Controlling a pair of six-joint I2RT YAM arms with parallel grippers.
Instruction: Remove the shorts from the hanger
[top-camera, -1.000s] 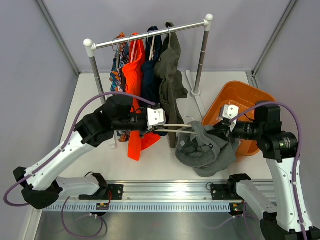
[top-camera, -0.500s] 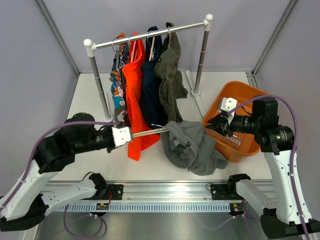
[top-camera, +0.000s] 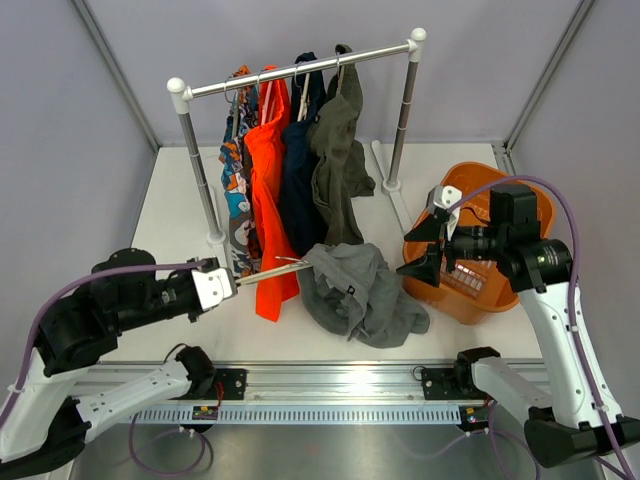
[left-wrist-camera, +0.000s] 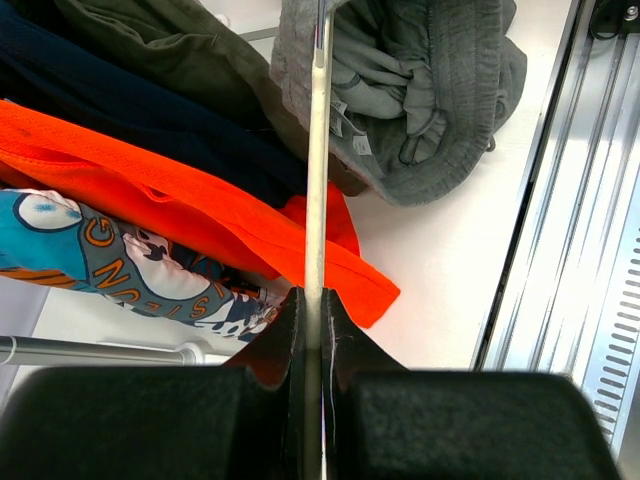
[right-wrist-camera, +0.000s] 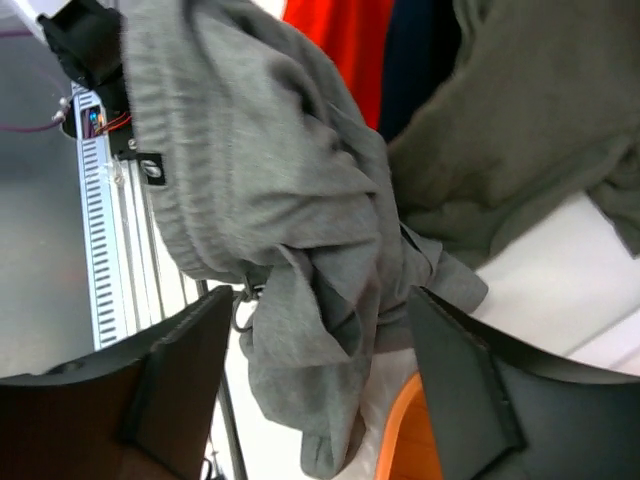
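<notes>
My left pincer (left-wrist-camera: 314, 305) was pressed together on the pale hanger (left-wrist-camera: 317, 150), whose far end reached the grey shorts (top-camera: 350, 290) hanging from it above the tabletop (top-camera: 180, 200). My right pincer (top-camera: 420, 250) stood spread beside the orange basket (top-camera: 500, 290), clear of them. The olive shorts (top-camera: 338, 150) hung on the rail (top-camera: 300, 70).

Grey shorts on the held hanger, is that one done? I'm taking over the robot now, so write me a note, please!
Left pincer: shut on the pale hanger, well above the table.
Right pincer: open, empty, by the orange basket.
Grey shorts: hanging from the hanger's far end, above the table; it is not out yet.
Olive shorts: hanging on the rail.
Done: grey pair is off the rail.
Left: free the hanger, then the olive pair.
</notes>
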